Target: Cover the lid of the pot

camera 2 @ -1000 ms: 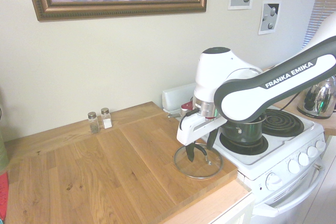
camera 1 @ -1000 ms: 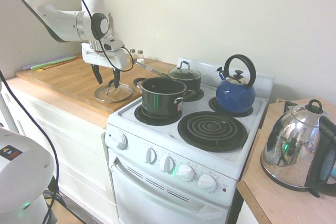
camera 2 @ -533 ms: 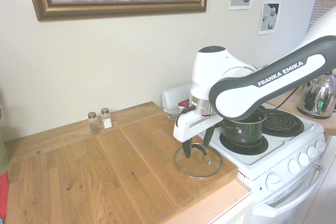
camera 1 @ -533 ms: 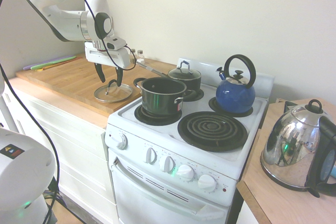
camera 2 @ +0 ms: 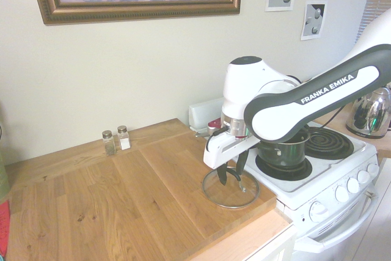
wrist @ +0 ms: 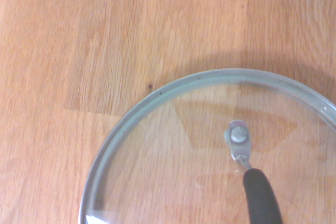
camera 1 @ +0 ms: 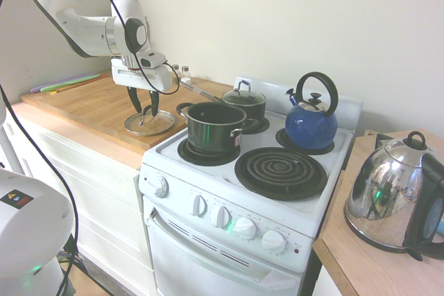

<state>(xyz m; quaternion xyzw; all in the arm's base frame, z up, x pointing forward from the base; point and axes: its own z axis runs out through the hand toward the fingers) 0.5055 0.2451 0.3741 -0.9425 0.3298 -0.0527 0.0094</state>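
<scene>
We're lining up the grasp: our jaws stand apart about the handle point(camera 1: 146, 110) of the lid point(camera 1: 159, 125), which lies on the counter point(camera 1: 87, 111), not yet gripped. Next we should close, then lift toward the pot point(camera 1: 212, 129).

kitchen | white stove point(camera 1: 208, 206) | blue kettle point(camera 1: 311, 124) | salt and pepper shakers point(camera 2: 116, 141)

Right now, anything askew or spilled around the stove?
Nothing stands out: pot upright on its burner, lid flat on the wooden board, kettle upright, no visible spill.
</scene>
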